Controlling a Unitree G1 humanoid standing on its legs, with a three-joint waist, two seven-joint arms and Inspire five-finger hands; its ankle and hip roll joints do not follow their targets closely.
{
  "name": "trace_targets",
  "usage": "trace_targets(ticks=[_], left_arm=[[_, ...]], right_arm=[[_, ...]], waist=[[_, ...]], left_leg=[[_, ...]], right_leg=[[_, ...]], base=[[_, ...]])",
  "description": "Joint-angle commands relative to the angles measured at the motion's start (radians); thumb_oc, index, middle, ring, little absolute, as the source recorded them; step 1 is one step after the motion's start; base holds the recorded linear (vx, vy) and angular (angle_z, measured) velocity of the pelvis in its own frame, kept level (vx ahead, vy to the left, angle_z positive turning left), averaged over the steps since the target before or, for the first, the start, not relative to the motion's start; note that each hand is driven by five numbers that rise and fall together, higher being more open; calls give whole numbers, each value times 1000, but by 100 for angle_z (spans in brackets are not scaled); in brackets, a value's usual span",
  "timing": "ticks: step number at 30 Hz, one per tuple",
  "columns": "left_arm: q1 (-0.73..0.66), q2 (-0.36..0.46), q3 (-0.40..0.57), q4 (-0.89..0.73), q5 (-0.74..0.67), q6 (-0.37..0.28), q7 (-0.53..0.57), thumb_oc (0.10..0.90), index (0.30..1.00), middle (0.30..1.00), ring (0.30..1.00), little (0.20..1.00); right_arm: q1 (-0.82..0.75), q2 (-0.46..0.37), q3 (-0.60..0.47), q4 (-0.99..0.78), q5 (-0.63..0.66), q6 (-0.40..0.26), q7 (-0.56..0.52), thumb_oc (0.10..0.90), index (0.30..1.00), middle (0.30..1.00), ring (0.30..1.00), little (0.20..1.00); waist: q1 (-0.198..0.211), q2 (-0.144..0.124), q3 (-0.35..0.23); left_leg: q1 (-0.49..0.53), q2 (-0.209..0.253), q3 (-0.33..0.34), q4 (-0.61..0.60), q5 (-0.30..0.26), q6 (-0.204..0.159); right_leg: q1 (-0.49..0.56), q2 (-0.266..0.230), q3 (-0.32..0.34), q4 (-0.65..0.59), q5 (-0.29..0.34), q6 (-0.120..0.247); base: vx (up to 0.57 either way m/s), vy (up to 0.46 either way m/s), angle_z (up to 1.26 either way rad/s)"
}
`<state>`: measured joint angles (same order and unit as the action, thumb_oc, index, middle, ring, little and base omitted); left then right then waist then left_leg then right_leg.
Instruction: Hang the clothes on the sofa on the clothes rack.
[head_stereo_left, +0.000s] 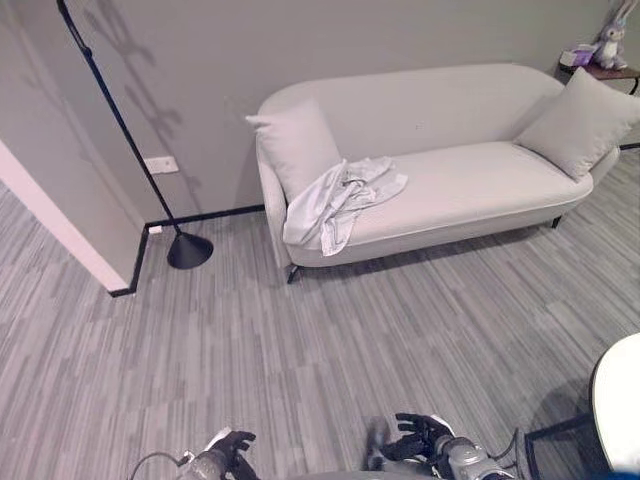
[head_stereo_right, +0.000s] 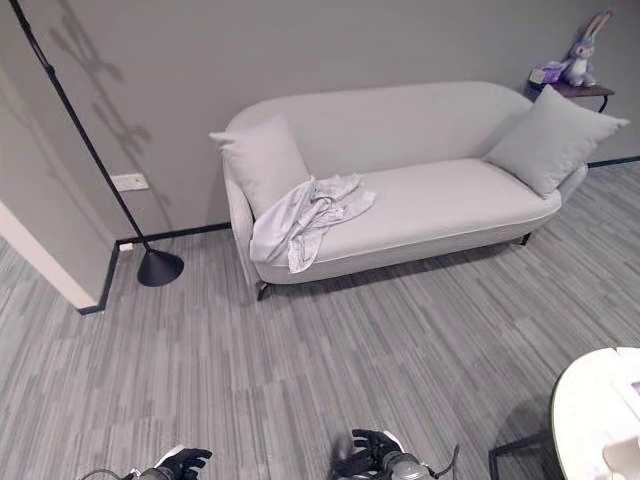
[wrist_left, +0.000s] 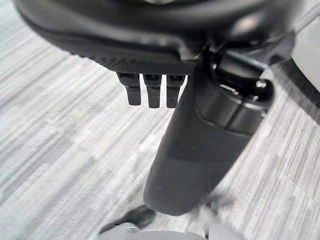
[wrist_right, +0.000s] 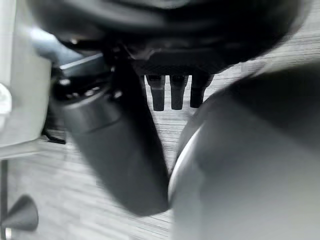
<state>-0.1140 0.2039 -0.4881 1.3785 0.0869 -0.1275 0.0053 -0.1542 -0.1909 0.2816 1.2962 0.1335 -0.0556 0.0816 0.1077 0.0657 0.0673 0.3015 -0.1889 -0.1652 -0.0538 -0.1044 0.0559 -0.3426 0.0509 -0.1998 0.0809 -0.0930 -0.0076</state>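
**Right, approach first: garment on the sofa, both hands empty**

Currently I see the clothes (head_stereo_left: 340, 200), one crumpled pale garment, lying on the left end of the sofa (head_stereo_left: 480, 180). It rests just in front of the left cushion (head_stereo_left: 297, 147), with one part hanging over the seat's front edge. It's well away from me, across open floor.

Left hand (head_stereo_left: 228, 447) and right hand (head_stereo_left: 420, 436) are both low at the near edge. Fingers are loose and apart on each, holding nothing; both wrist views show straight fingers over bare floor.

My read: the step in hand is closing on the sofa.

- I walk in square to the left end, so the garment sits centred between the arms.
- I keep clear of the clothes rack (head_stereo_left: 188, 250) at far left; its base is near the sofa corner.
- The round table (head_stereo_left: 620, 400) is close on my right, so I don't swing that arm wide.
- I aim for the bunched middle on the seat, not the hanging flap, which would probably slip.
- I can see the rack's pole and base from here.
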Motion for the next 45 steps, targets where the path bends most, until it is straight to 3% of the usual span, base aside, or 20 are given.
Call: trace_targets(ticks=[1,6,8,9,10,12,13,16,19,21,23,27,30,32,33,36,37,39,43,45], left_arm=[[8,-19,21,53,23,-33,-13,800,900,900,900,900],[49,-12,51,77,50,-9,-12,800,900,900,900,900],[48,3,72,55,43,-6,10,800,900,900,900,900],[48,3,73,55,43,-6,10,800,900,900,900,900],[47,21,85,18,22,-13,39,800,900,900,900,900],[40,32,91,-8,12,-17,61,800,900,900,900,900],[32,40,85,-60,5,-31,80,800,900,900,900,900],[56,60,125,-97,-27,-51,82,800,900,900,900,900],[78,57,159,-70,-49,-50,76,800,900,900,900,900],[86,55,161,-49,-46,-50,73,800,900,900,900,900],[126,66,189,-5,-14,-43,60,800,900,900,900,900],[154,99,250,24,-9,-22,54,800,900,900,900,900],[148,110,248,9,-7,-24,54,800,900,900,900,900],[126,123,205,-50,33,-42,54,800,900,900,900,900],[125,122,205,-50,33,-41,54,800,900,900,900,900],[75,141,182,-94,39,-57,70,800,900,900,900,900],[44,145,188,-98,21,-65,83,800,900,900,900,900],[31,152,197,-103,13,-69,96,800,900,900,900,900],[53,150,216,-108,16,-83,100,800,900,900,900,900],[78,125,246,-69,-17,-77,97,800,900,900,900,900]], right_arm=[[49,-13,46,60,-36,26,1,800,900,900,900,900],[33,-26,110,67,-155,26,-9,800,900,900,900,900],[-1,-36,176,22,-220,19,-39,800,900,900,900,900],[0,-36,176,22,-220,19,-39,800,900,900,900,900],[-34,-54,209,-49,-256,14,-86,800,900,900,900,900],[-51,-71,219,-96,-268,12,-104,800,900,900,900,900],[-86,-114,233,-223,-315,11,-138,800,900,900,900,900],[-128,-225,216,-458,-380,5,-158,800,900,900,900,900],[-191,-322,176,-521,-488,3,-217,800,900,900,900,900],[-218,-342,176,-504,-523,5,-240,800,900,900,900,900],[-256,-377,169,-482,-631,31,-254,800,900,900,900,900],[-233,-430,113,-547,-699,70,-269,800,900,900,900,900],[-211,-465,87,-543,-756,80,-295,800,900,900,900,900],[-202,-527,85,-532,-821,85,-294,800,900,900,900,900],[-201,-527,84,-532,-821,84,-294,800,900,900,900,900],[-209,-582,88,-561,-835,87,-300,800,900,900,900,900],[-189,-600,78,-585,-833,85,-292,800,900,900,900,900],[-168,-621,80,-601,-847,79,-287,800,900,900,900,900],[-169,-614,94,-607,-860,57,-281,800,900,900,900,900],[-175,-603,120,-621,-846,33,-279,800,900,900,900,900]], waist=[[23,-11,1],[37,-11,-18],[68,-32,18],[67,-31,16],[85,-50,47],[91,-66,64],[103,-89,85],[116,-101,77],[125,-79,53],[130,-76,49],[146,-96,17],[125,-102,33],[107,-90,34],[105,-68,39],[104,-67,39],[98,-45,45],[93,-49,46],[98,-68,39],[121,-122,27],[129,-144,13]], left_leg=[[-38,105,-27,-33,-67,-1],[-49,192,-50,125,-15,-32],[-249,213,-15,556,107,-46],[-247,215,-17,553,105,-46],[-379,275,55,764,169,-20],[-427,335,124,796,143,-1],[-486,333,193,750,64,3],[-512,156,186,470,-30,-5],[-495,79,163,10,118,-42],[-499,67,139,-33,145,-48],[-454,38,89,10,153,4],[-302,11,72,-13,109,86],[-243,17,45,-33,83,93],[-218,54,31,-33,66,77],[-218,56,30,-33,66,76],[-237,84,6,-33,71,56],[-236,83,-31,-33,65,53],[-240,91,-60,-33,66,46],[-232,113,-71,-33,37,15],[-266,177,-97,-33,47,-33]], right_leg=[[184,-130,84,-168,228,130],[231,-95,64,-89,179,78],[342,-91,7,-134,136,33],[341,-89,6,-133,134,34],[392,-69,-3,-157,109,-10],[414,-66,-20,-164,91,-26],[446,-85,-38,-168,66,-24],[457,-118,-64,-168,49,18],[494,-82,-82,-168,19,30],[506,-76,-85,-168,9,28],[548,-100,-99,-57,-32,40],[376,-281,-117,501,140,89],[317,-328,-135,609,116,89],[302,-313,-174,459,49,76],[304,-311,-176,457,50,75],[302,-264,-93,115,112,94],[297,-271,23,14,202,116],[295,-274,85,-34,275,127],[391,-275,-9,-168,250,154],[382,-221,-29,-168,182,128]], base=[[744,-210,13],[683,-270,39],[479,-275,53],[340,-289,37],[320,-335,43],[295,-275,17],[278,-59,20],[314,86,24],[328,118,-2],[330,81,34],[705,184,25],[438,269,16],[299,95,35],[182,-70,29],[57,-130,16],[74,-118,25],[193,-214,6],[212,-295,18],[199,-334,36],[176,-559,35]])
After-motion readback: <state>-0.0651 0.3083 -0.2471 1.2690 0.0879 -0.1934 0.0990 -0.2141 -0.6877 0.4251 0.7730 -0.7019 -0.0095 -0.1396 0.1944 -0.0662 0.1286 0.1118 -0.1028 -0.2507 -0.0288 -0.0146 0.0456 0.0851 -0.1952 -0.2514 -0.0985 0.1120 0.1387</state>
